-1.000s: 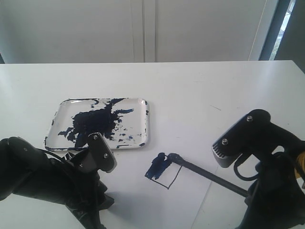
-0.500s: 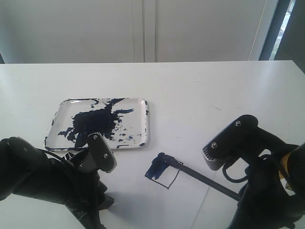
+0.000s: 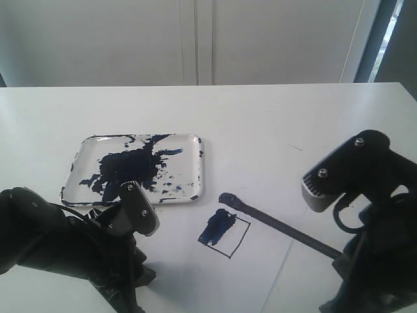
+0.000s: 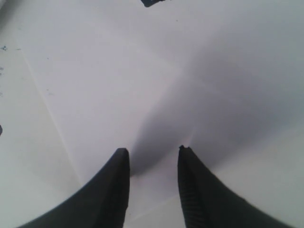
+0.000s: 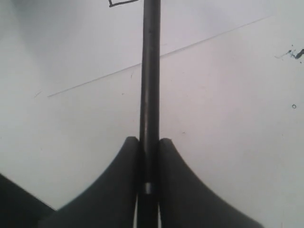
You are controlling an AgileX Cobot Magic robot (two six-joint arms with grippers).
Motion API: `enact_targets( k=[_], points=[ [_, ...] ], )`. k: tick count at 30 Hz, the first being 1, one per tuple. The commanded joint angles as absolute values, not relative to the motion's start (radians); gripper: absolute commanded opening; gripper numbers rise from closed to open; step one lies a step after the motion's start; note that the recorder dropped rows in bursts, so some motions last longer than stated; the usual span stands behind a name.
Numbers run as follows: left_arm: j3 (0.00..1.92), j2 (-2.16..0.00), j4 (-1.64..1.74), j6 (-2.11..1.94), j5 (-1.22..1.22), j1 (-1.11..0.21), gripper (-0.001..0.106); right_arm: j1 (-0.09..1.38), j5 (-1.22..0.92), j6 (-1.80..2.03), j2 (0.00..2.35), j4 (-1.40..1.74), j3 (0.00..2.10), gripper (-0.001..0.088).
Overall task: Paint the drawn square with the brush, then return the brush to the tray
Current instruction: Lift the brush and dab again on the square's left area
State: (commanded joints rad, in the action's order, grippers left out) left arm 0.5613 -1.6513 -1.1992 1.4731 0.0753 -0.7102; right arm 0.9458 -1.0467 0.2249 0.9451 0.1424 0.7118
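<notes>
Clamping brush (image 3: 280, 227) by its handle in right gripper (image 5: 149, 141), jaws snug on the shaft, for long reach. Holding tip between drawn square (image 3: 225, 235) and tray (image 3: 201, 166), apparently lifted between strokes. Square about half blue, unfinished. Parking left gripper (image 4: 152, 151) aside, jaws parted, empty.

Lab setup — white table (image 3: 293, 117), blank wall (image 3: 130, 39)

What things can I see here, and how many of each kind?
1 tray
1 brush
1 drawn square
2 robot tools: left tool, right tool
Total: 5
</notes>
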Motion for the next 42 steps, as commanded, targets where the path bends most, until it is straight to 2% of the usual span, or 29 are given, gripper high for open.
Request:
enact_targets(
  k=[10, 22, 42],
  points=[
    [0.561, -1.651, -1.199, 1.473, 0.075, -0.710, 0.041, 0.946, -1.024, 0.133, 0.960, 0.000, 0.708, 0.0000],
    [0.561, -1.651, -1.199, 1.473, 0.075, -0.710, 0.041, 0.946, -0.990, 0.120, 1.036, 0.000, 0.708, 0.0000],
    [0.561, -1.651, -1.199, 1.471, 0.079, -0.710, 0.041, 0.946, -1.081, 0.135, 0.999, 0.000, 0.708, 0.0000]
  ],
)
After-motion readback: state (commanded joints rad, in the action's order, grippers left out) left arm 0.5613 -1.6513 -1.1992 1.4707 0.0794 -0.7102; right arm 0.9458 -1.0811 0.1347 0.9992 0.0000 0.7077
